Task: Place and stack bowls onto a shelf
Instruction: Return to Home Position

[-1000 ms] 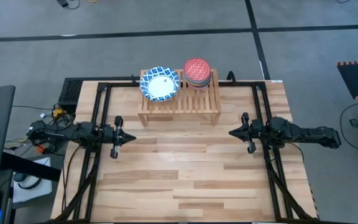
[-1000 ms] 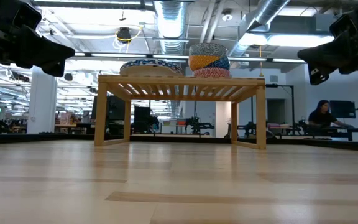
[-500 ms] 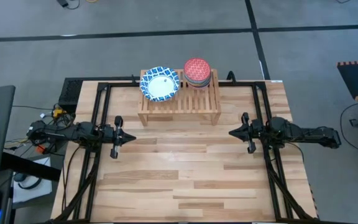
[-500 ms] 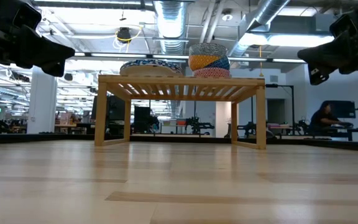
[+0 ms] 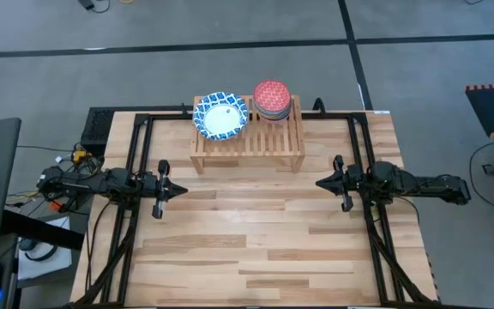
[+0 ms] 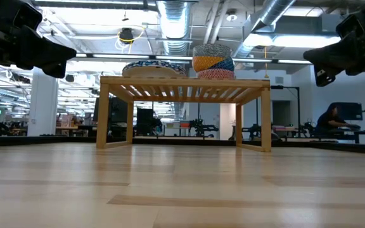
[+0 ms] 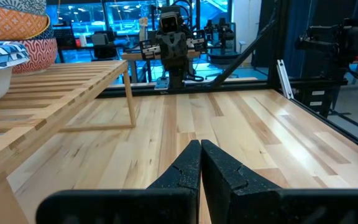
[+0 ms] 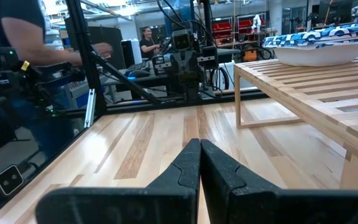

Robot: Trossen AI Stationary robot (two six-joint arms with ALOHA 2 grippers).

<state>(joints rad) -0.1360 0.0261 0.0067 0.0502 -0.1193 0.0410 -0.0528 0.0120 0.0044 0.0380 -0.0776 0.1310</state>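
The light-wood shelf (image 5: 247, 142) stands on its legs at the table's far middle. On its slatted top rest a stack of shallow white bowls with blue patterned rims (image 5: 220, 116) on the left and a stack of smaller deep bowls (image 5: 273, 99), a red one on top, on the right. In the low view the shallow stack (image 6: 154, 68) and the deep stack (image 6: 213, 61) sit side by side on the shelf (image 6: 184, 85). My left gripper (image 5: 184, 190) hovers shut at the table's left, my right gripper (image 5: 318, 183) shut at its right. Both point level toward the middle and hold nothing.
Bare plank tabletop (image 5: 247, 240) stretches between the two grippers and toward the near edge. Black frame rails (image 5: 135, 154) run along both sides of the table. People show in the room beyond the table (image 6: 329, 117).
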